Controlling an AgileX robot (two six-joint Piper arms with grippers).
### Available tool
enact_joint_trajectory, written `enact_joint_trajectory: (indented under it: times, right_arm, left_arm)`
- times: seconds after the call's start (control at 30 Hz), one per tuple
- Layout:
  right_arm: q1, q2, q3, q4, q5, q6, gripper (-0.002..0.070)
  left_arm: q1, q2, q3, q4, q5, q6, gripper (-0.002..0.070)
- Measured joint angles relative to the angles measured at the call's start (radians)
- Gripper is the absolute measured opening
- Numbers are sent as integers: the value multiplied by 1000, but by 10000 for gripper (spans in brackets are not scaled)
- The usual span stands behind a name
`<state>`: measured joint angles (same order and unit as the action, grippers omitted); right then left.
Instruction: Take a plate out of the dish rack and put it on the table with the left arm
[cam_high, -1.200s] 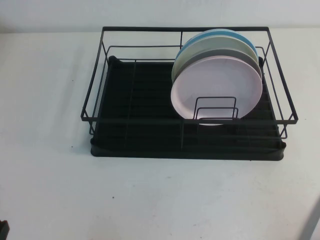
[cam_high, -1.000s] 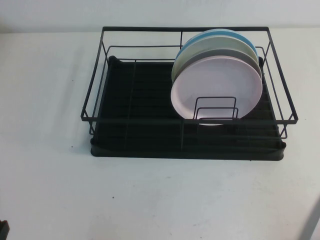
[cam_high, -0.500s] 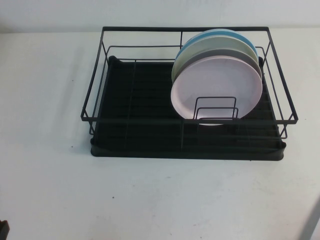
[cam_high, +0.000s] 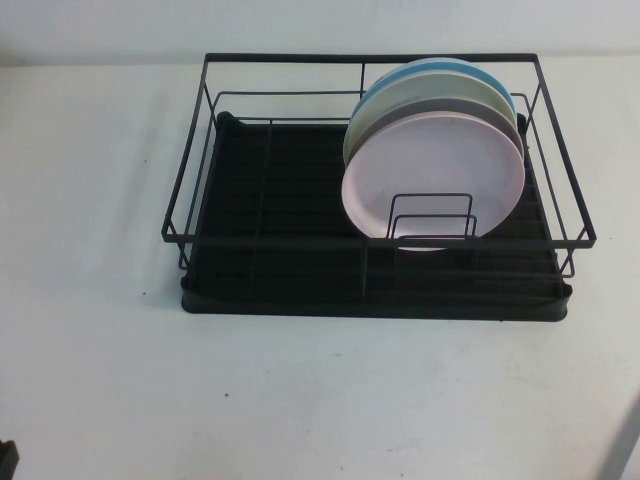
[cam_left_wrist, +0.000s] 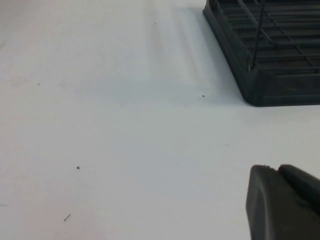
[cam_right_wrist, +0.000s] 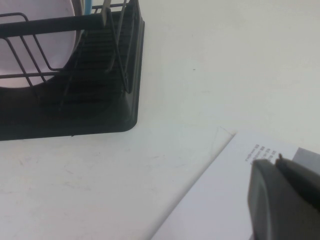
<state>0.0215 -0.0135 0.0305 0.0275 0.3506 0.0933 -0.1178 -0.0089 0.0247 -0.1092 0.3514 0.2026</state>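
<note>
Pink plate (cam_high: 432, 175) stands frontmost in dish rack (cam_high: 375, 262), left claw (cam_left_wrist: 282, 202) parked low above bench (cam_high: 90, 350) off rack's near-left corner, right claw (cam_right_wrist: 282, 200) near-right, openings can't tell; approach plate's top rim, lift clear of dividers.

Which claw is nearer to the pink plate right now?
Right, as far as I can tell. The right claw is off the dish rack's right front corner, near the plate; the left claw is off its left front corner.

left claw (cam_left_wrist: 282, 202): matte black, rounded blocky tip | right claw (cam_right_wrist: 282, 197): dark grey-black, rounded blocky tip
</note>
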Motion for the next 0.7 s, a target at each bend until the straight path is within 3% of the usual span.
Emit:
enact_joint_trajectory:
  times: [0.23, 0.47, 0.7]
  right_arm:
    - [0, 0, 0, 0, 0, 0, -20]
    - [0, 0, 0, 0, 0, 0, -20]
    - [0, 0, 0, 0, 0, 0, -20]
  left_arm:
    - [0, 0, 0, -92, -47, -42, -3]
    - [0, 0, 0, -654, -248, -341, -3]
    - [0, 0, 0, -736, -374, -286, -3]
